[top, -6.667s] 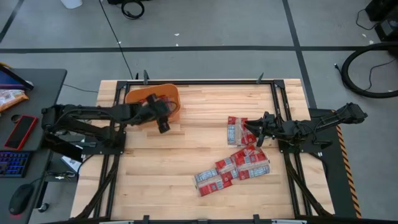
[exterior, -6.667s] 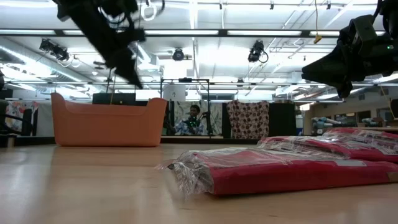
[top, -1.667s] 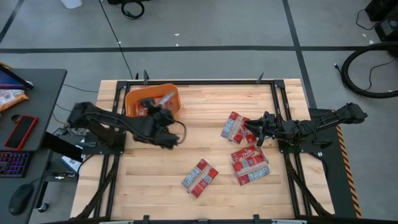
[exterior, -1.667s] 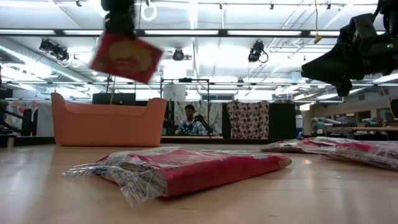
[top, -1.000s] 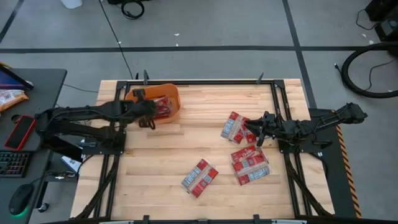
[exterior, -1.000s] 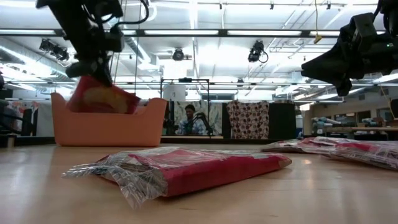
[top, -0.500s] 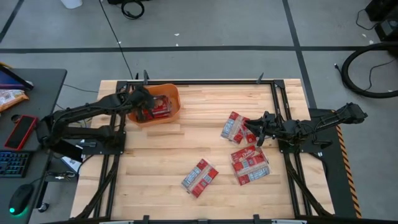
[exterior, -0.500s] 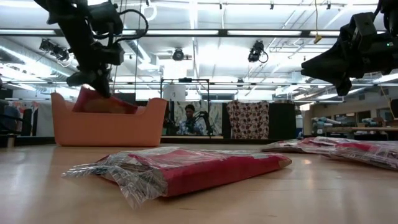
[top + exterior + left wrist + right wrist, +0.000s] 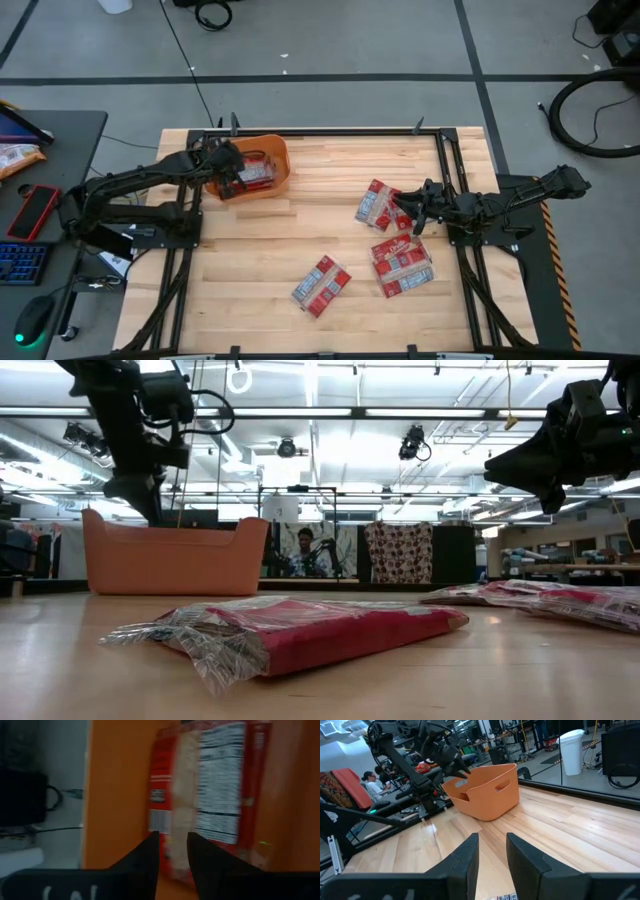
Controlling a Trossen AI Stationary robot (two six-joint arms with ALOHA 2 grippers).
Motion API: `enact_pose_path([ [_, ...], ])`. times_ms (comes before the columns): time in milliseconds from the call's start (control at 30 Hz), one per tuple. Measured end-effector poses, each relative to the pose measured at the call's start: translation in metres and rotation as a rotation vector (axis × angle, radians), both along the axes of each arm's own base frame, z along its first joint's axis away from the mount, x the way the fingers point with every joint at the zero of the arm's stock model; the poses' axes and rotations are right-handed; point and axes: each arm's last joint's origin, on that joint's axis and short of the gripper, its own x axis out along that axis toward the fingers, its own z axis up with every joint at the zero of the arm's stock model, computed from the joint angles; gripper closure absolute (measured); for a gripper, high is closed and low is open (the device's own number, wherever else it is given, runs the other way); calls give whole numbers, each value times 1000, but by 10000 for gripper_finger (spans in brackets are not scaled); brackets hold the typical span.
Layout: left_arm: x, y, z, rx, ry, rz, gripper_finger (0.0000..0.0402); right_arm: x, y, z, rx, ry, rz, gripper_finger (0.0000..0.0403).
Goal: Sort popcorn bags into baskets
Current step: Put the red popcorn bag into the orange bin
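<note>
Popcorn bag [image 9: 210, 795] sits in the orange basket [image 9: 275, 160] right below the left end effector [image 9: 226, 172], whose fingers are spread and holding nothing; right end effector [image 9: 412, 212] hovers apart, fingers slightly parted.

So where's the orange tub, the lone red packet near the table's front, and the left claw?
orange tub [image 9: 281, 172]: high view, on its rim.
lone red packet [image 9: 321, 285]: high view, middle of the packet.
left claw [image 9: 228, 177]: high view, between its fingertips, over the tub.

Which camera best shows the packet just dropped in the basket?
Left wrist view: the popcorn bag fills it, lying inside the orange basket. High view shows it small; low and right wrist views show only the basket's walls.
</note>
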Motion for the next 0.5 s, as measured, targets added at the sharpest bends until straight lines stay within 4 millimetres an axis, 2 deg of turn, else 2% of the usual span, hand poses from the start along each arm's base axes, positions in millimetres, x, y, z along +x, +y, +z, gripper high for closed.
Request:
enact_pose_path([
  [133, 3, -1, 3, -96, -135, 64, 295, 0, 0, 0, 0, 0, 0, 299],
  [333, 28, -13, 19, -422, -524, -62, 298, 0, 0, 0, 0, 0, 0, 299],
  [500, 47, -39, 13, -534, -530, -86, 300, 0, 0, 0, 0, 0, 0, 299],
])
